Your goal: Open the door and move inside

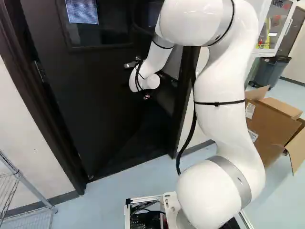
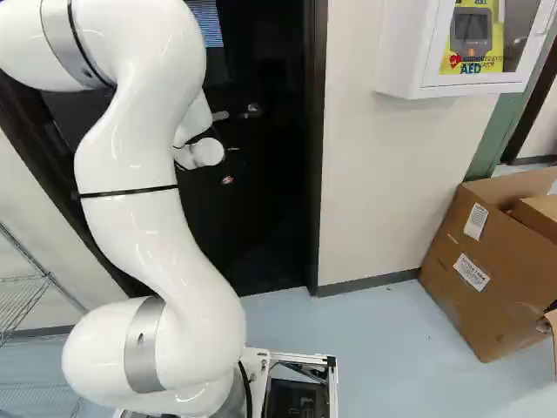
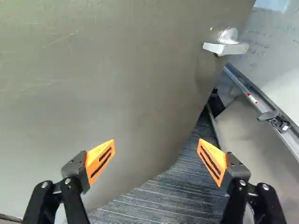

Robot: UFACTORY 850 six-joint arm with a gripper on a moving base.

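Door of dark smooth metal [image 1: 90, 109] spread from nine to twelve o'clock in the left base view, ajar and swung away from the base, its silver lever [image 1: 129, 64] at eleven. Opening it seemed partly done. The glossy white arm [image 1: 221, 86] reached towards its free edge, while the silver-framed base [image 1: 143, 201] was on the pale blue floor [image 1: 107, 191], outside the frame.

In the right base view, the base sat near six o'clock, short of the doorway, so moving inside remained to be done. A brown cardboard box [image 2: 474, 274] lay between three and four.

In the wrist view, counting twelve as straight ahead of the gripper [image 3: 156, 144], the lever was at one, clear of both orange pads; they stood wide, holding nothing. Striped carpet [image 3: 173, 200] showed past the door's edge; widening that gap looked like the likely next job.
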